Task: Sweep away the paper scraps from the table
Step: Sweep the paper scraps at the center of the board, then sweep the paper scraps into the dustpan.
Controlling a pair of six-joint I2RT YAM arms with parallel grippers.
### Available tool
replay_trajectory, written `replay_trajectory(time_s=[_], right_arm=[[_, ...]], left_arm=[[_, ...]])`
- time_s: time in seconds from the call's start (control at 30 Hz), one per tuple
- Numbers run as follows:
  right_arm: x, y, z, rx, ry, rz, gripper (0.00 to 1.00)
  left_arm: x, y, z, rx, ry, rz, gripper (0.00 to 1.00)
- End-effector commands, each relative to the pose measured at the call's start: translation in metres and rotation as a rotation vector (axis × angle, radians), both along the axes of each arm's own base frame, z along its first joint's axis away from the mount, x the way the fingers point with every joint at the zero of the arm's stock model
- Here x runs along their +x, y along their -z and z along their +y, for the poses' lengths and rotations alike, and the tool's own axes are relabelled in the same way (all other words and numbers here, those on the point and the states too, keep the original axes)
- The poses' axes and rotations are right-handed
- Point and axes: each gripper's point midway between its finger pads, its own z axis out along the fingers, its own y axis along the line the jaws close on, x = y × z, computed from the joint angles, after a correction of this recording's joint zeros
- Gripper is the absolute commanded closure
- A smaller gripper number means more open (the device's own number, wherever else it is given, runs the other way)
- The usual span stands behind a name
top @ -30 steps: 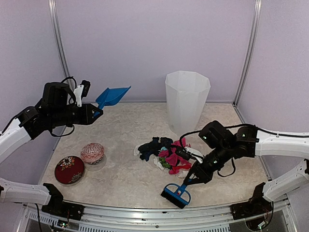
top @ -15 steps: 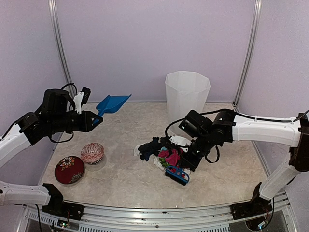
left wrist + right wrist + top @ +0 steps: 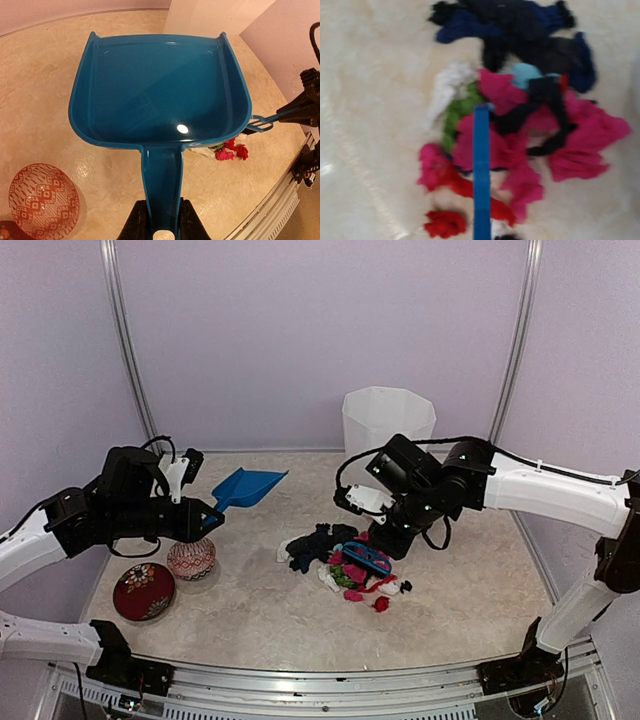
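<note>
Right hand [image 3: 388, 540] grips blue brush [image 3: 368, 558], brush head over paper scraps [image 3: 345, 568] piled mid-counter [image 3: 260, 610]. Left hand [image 3: 161, 226] clamps dustpan [image 3: 160, 90] handle, pan held aloft, well apart from pile.

Top cam: high behind bases, looks down on paper scraps [image 3: 345, 562]. L wrist: farther off, scraps just past dustpan [image 3: 160, 95]. R wrist: close above scraps. All share them.

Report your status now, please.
Left gripper shut on dustpan, empty. Right gripper shut on brush, over paper scraps. Pink bowl beside dustpan, not blocking.
</note>
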Motion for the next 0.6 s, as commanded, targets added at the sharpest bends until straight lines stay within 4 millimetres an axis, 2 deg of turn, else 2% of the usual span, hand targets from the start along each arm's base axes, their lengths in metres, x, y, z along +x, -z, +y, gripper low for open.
replay_trajectory(time_s=[0.0,0.17,0.3,0.4,0.57], right_arm=[[0.018,-0.02,-0.025,0.006,0.12,-0.106,1.0],[0.03,-0.025,-0.048,0.038,0.239,-0.181,1.0],[0.037,-0.028,-0.071,0.038,0.329,-0.225,1.0],[0.041,-0.024,-0.09,0.022,0.397,-0.234,1.0],[0.043,-0.013,-0.108,0.02,0.465,-0.226,1.0]], left_arm=[[-0.015,0.025,-0.005,0.063,-0.023,0.057,1.0],[-0.037,0.041,-0.02,0.112,0.019,0.089,1.0],[-0.068,0.056,-0.042,0.154,0.134,0.106,1.0],[-0.088,0.07,-0.055,0.191,0.191,0.112,1.0],[-0.121,0.095,-0.07,0.266,0.254,0.13,1.0]])
